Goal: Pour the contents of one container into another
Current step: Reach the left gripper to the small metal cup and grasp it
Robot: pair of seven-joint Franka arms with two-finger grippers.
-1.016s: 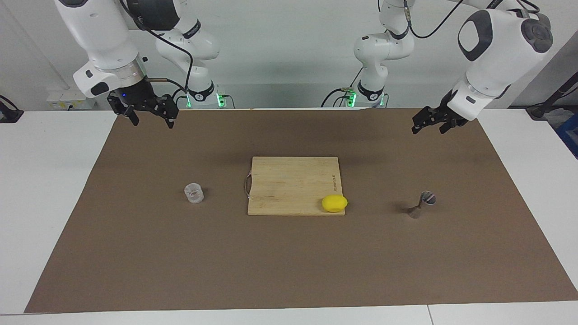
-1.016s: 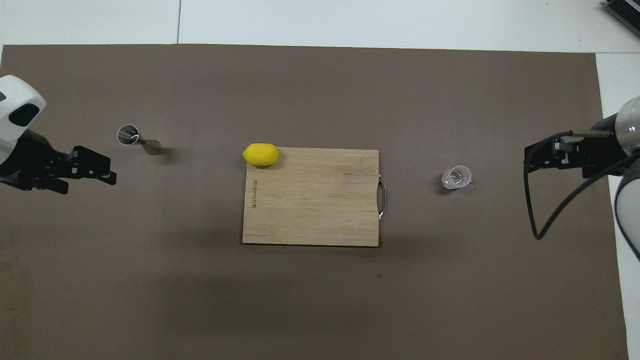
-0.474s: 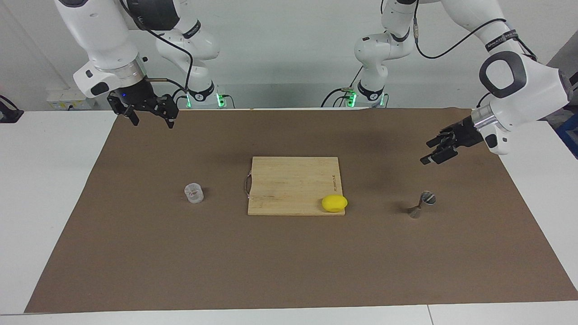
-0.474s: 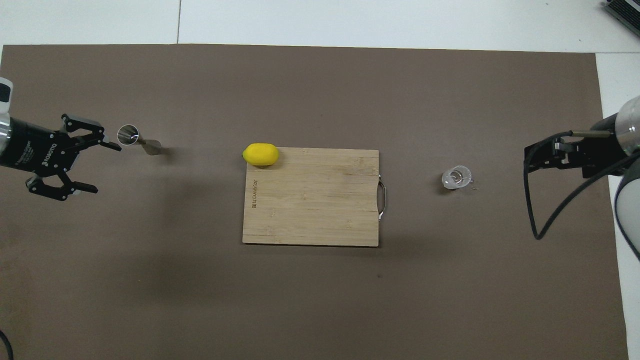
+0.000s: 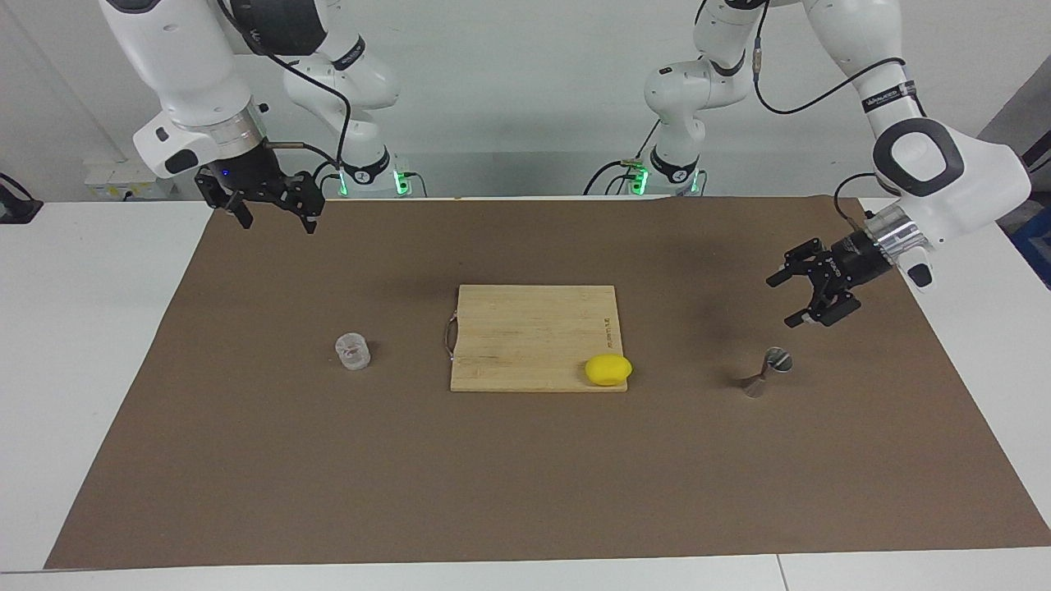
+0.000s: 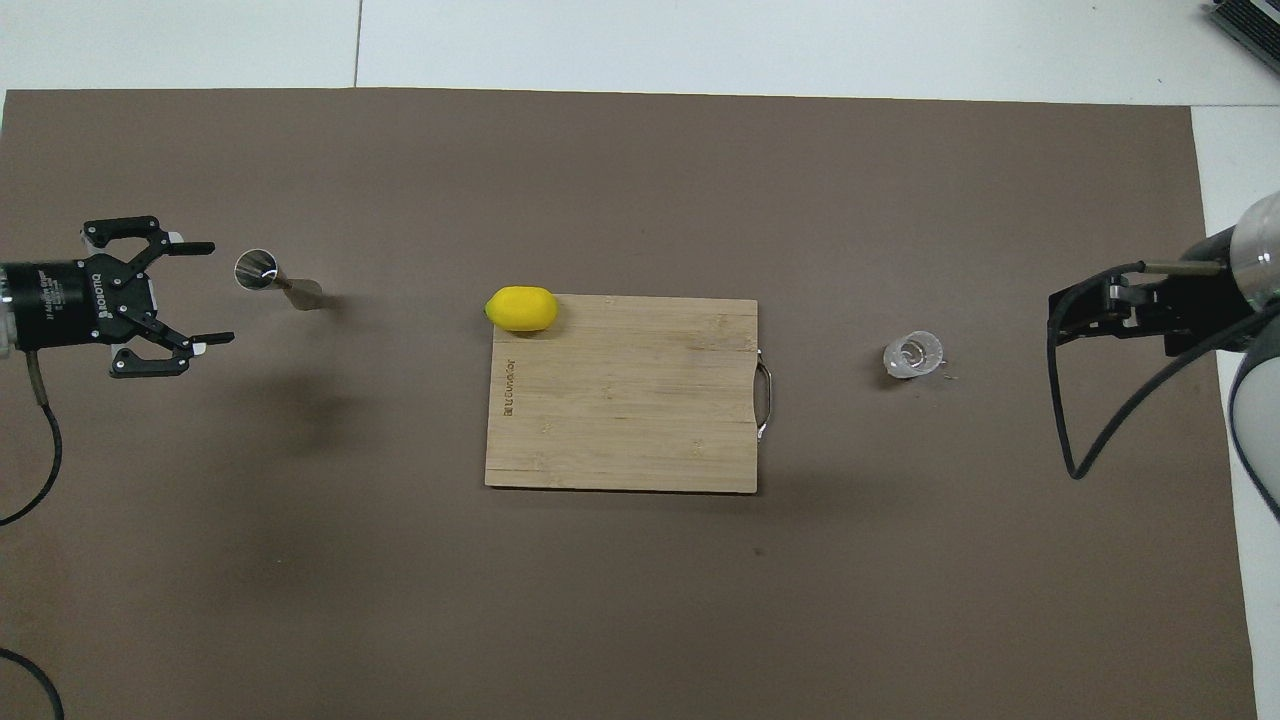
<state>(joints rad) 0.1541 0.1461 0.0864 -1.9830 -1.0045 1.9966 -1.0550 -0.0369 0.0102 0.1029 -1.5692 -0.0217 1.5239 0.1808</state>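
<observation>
The clear cup (image 5: 353, 351) (image 6: 912, 355) stands on the brown mat between the cutting board and the right arm's end of the table. The metal jigger (image 5: 768, 373) (image 6: 275, 280) stands on the mat toward the left arm's end. My left gripper (image 5: 784, 302) (image 6: 218, 292) hangs open over the mat just beside the jigger. Its fingers point toward the jigger without touching it and hold nothing. My right gripper (image 5: 279, 223) (image 6: 1055, 322) waits open and empty, high over the mat's edge at the right arm's end, well apart from the cup.
A wooden cutting board (image 5: 534, 328) (image 6: 620, 420) lies mid-table with its metal handle toward the cup. A yellow lemon (image 5: 608, 369) (image 6: 521, 308) sits on the board's corner nearest the jigger. The brown mat (image 5: 525, 476) covers most of the white table.
My left gripper has come down and swung in beside the jigger, turning so its open fingers point at it. The right arm, cup and jigger have not moved.
</observation>
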